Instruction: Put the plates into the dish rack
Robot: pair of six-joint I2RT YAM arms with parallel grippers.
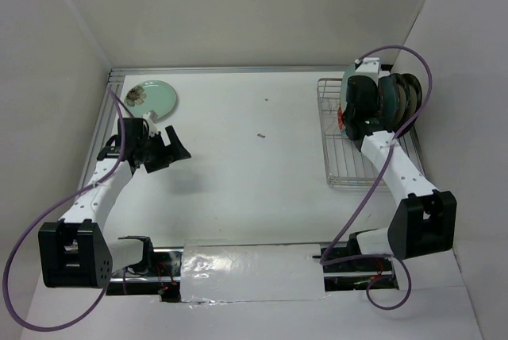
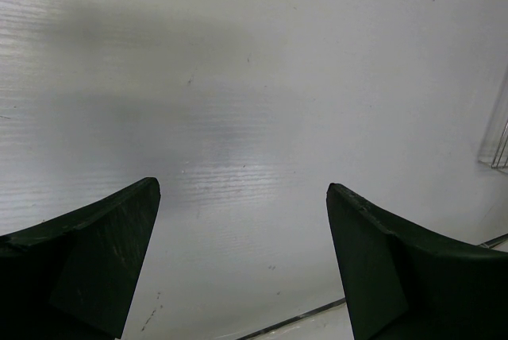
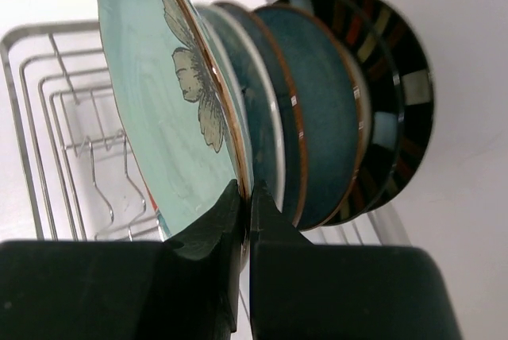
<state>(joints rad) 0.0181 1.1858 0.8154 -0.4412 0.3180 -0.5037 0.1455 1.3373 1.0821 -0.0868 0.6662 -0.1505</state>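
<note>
In the right wrist view my right gripper (image 3: pixel 248 193) is shut on the rim of a pale mint plate with a dark flower (image 3: pixel 159 117). That plate stands on edge in the dish rack (image 3: pixel 55 94). Close behind it stand dark teal plates (image 3: pixel 317 117) and a plate with a dark striped rim (image 3: pixel 397 102). From above, the right gripper (image 1: pixel 357 106) sits at the rack's far end (image 1: pixel 349 169). A second mint plate (image 1: pixel 151 97) lies flat at the far left. My left gripper (image 1: pixel 168 149) hovers open just in front of it, with only bare table between its fingers (image 2: pixel 119 237).
White walls close in the table on the left, back and right. A small dark speck (image 1: pixel 260 135) lies mid-table. The rack's near half (image 1: pixel 353 173) holds only bare wire tines. A purple cable loops off each arm.
</note>
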